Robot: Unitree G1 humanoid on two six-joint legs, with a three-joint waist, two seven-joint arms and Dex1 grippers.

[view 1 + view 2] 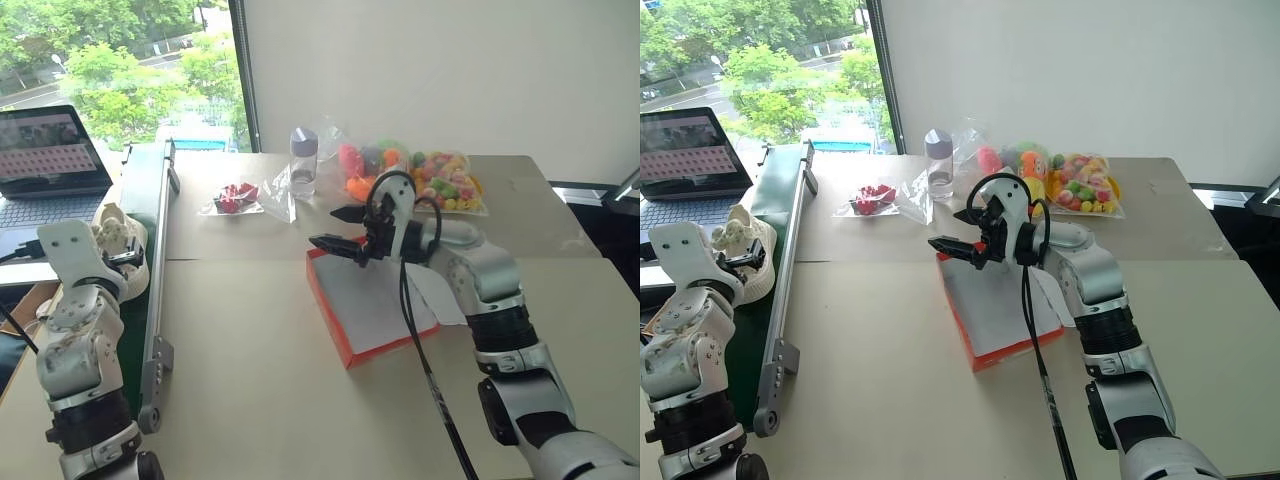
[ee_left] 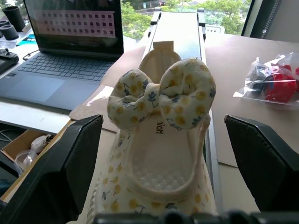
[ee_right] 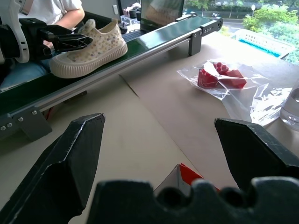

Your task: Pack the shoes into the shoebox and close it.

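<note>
One cream shoe (image 2: 163, 154) with a yellow flower print and a bow lies on the green conveyor belt (image 1: 140, 200) at the left. My left gripper (image 1: 125, 260) is open at its toe end, and the shoe lies between the two spread fingers (image 2: 65, 158). The red-orange shoebox (image 1: 325, 290) lies open on the table's middle, its white inside showing. My right gripper (image 1: 338, 228) hangs open over the box's far left corner (image 3: 184, 175) with nothing between its fingers.
A laptop (image 1: 45, 150) stands beyond the belt at the far left. At the table's back are a plastic bottle (image 1: 303, 160), a bag of red pieces (image 1: 235, 197) and a bag of colourful toys (image 1: 440, 180). A person's arm (image 3: 70, 14) rests behind the belt.
</note>
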